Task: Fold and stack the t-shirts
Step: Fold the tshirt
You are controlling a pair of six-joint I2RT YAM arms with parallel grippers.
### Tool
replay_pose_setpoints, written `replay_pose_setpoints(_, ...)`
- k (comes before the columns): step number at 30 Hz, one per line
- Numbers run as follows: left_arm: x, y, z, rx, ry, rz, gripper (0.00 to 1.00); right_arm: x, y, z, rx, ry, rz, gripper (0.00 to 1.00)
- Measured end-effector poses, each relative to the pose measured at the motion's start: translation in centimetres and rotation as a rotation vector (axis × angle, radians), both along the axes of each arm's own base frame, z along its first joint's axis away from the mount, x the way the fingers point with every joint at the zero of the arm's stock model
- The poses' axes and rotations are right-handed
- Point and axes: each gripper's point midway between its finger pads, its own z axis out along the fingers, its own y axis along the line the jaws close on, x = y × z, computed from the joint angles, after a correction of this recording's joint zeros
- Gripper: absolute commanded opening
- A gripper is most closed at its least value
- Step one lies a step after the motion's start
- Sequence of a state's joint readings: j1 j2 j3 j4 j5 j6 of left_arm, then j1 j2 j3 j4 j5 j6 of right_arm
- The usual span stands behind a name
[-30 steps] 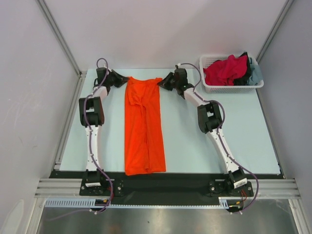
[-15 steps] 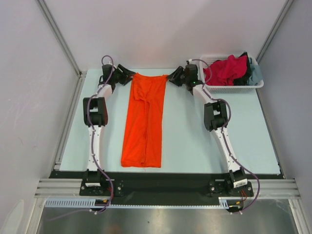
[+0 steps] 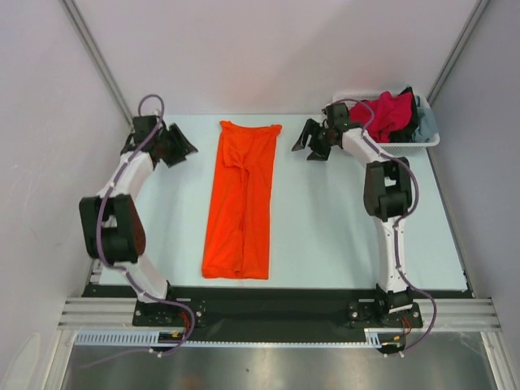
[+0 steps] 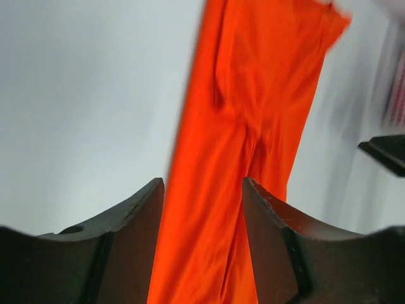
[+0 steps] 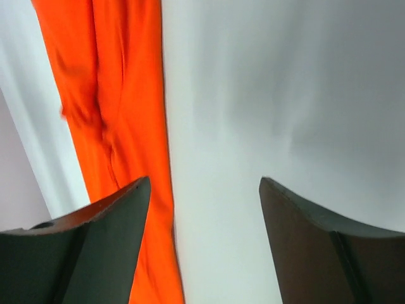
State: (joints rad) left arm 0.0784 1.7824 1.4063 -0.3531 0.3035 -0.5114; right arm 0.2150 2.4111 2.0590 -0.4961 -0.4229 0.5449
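1. The tabletop (image 3: 325, 236) carries the orange t-shirt (image 3: 241, 203), spread as a long flat strip, ready, I judge, for cross-folding.
2. The basket (image 3: 382, 148), right of that shirt's far end, holds the other t-shirts (image 3: 382, 114).
3. My left end effector (image 3: 187, 148) and right end effector (image 3: 309, 149) flank that far end, fingers apart and empty.

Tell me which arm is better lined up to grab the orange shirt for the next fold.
Left, probably. Both are open and clear of the orange t-shirt, but the left gripper points straight at the cloth; the right gripper faces bare table, shirt off to one side.

Orange t-shirt (image 3: 241, 203) flat, folded into long strip; other t-shirts (image 3: 388, 114) heaped far-right.
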Motion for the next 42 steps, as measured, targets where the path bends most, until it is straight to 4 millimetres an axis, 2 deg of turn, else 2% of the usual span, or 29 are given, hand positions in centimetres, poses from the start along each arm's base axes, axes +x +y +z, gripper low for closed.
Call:
replay_pose_setpoints(2, -4.2, -2.4, -0.7, 0.025, 0.044, -0.050, 0.60, -4.4, 0.3, 1.4, -0.024, 0.037, 0.043, 0.76)
replay_pose_setpoints(3, -6.7, -4.2, -1.6, 0.034, 0.078, -0.089, 0.60, -6.9, 0.6, 2.0, -0.033, 0.058, 0.069, 0.77)
replay_pose_setpoints(4, -8.6, -5.4, -2.4, 0.038, 0.108, -0.118, 0.60, -9.3, 1.2, 2.9, -0.037, 0.067, 0.101, 0.76)
replay_pose_setpoints(6, -13.5, -7.8, -4.5, 0.044, 0.190, -0.193, 0.60, -14.2, 2.4, 4.0, -0.034, 0.075, 0.163, 0.76)
replay_pose_setpoints(7, -15.6, -8.2, -5.3, 0.041, 0.215, -0.206, 0.60, -16.8, 3.1, 4.6, -0.024, 0.080, 0.199, 0.75)
replay_pose_setpoints(9, -19.4, -7.5, -6.5, 0.038, 0.271, -0.175, 0.60, -21.9, 4.6, 5.0, 0.005, 0.097, 0.278, 0.75)
replay_pose_setpoints(12, -22.4, -6.1, -6.6, 0.043, 0.292, -0.110, 0.60, -28.4, 6.0, 3.9, 0.044, 0.142, 0.362, 0.74)
replay_pose_setpoints(14, -23.3, -5.6, -6.2, 0.047, 0.286, -0.075, 0.59, -32.6, 6.5, 2.1, 0.047, 0.202, 0.404, 0.74)
replay_pose_setpoints(17, -24.0, -5.4, -6.0, 0.033, 0.291, -0.045, 0.57, -37.1, 7.2, -0.4, 0.035, 0.303, 0.434, 0.73)
replay_pose_setpoints(19, -24.8, -5.3, -6.8, 0.016, 0.327, -0.025, 0.56, -38.8, 7.8, -1.1, 0.036, 0.335, 0.438, 0.72)
replay_pose_setpoints(21, -25.8, -5.2, -8.1, 0.002, 0.377, -0.002, 0.56, -39.5, 8.7, -1.2, 0.050, 0.340, 0.438, 0.72)
replay_pose_setpoints(27, -29.9, -5.0, -11.6, -0.030, 0.530, 0.064, 0.54, -39.4, 10.7, -0.7, 0.095, 0.317, 0.397, 0.69)
replay_pose_setpoints(32, -31.2, -4.9, -12.3, -0.045, 0.558, 0.092, 0.51, -39.6, 10.7, -1.4, 0.106, 0.337, 0.347, 0.64)
replay_pose_setpoints(39, -33.2, -5.3, -13.9, -0.086, 0.610, 0.106, 0.45, -42.1, 10.0, -3.6, 0.115, 0.419, 0.307, 0.61)
replay_pose_setpoints(42, -33.6, -5.6, -13.8, -0.111, 0.620, 0.112, 0.45, -42.3, 10.4, -3.5, 0.136, 0.423, 0.303, 0.61)
